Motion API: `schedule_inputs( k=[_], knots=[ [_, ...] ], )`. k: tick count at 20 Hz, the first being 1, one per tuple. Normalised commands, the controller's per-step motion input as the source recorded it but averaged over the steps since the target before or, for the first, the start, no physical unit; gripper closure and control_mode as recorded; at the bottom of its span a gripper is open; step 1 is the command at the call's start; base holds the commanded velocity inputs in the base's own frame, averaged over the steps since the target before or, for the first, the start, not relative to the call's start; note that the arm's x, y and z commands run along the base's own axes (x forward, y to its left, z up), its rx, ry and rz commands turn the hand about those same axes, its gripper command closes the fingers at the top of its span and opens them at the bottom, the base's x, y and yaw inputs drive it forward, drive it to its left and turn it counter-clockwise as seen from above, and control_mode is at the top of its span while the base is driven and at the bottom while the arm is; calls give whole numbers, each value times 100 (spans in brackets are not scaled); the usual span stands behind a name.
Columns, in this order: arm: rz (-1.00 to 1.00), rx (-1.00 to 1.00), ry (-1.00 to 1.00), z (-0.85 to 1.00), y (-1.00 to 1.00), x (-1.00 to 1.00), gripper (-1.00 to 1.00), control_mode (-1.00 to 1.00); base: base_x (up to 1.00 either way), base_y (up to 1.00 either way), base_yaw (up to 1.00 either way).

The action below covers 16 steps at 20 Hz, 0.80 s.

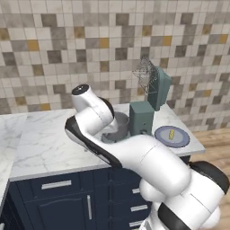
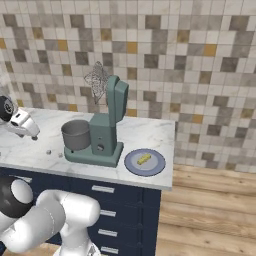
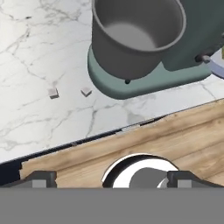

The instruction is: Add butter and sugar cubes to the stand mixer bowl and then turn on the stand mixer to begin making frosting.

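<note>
The teal-green stand mixer (image 2: 103, 136) stands on the counter with its head tilted up and its whisk (image 2: 97, 80) raised. Its grey bowl (image 2: 76, 134) sits empty on the base, seen from above in the hand view as the bowl (image 3: 135, 35). Two tiny sugar cubes (image 3: 53, 92) (image 3: 86, 91) lie on the marble just left of the mixer base. The yellow butter (image 2: 144, 159) rests on a blue-grey plate (image 2: 131, 165) to the mixer's right. My gripper (image 2: 31, 134) hovers above the counter left of the bowl, open, with nothing between its fingertips (image 3: 40, 178).
The marble counter (image 2: 150, 135) ends at a front edge close to the cubes, with wooden floor (image 2: 210, 200) and dark blue drawers (image 2: 105, 200) below. A tiled wall runs behind. In the left base view my own arm hides part of the bowl (image 1: 120, 123).
</note>
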Motion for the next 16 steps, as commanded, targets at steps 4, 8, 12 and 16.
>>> schedule_inputs(
  k=[4, 8, 12, 16],
  knots=[
    [-13, 3, 0, -40, 7, 37, -100, -100, 0, 0, 0],
    [-5, 10, 0, -37, 3, 31, -100, -100, 0, 0, 0],
    [0, 10, 0, -38, 17, 32, -100, -100, 0, 0, 0],
    [0, 5, 0, -37, 19, 25, -100, -100, 0, 0, 0]
  ],
)
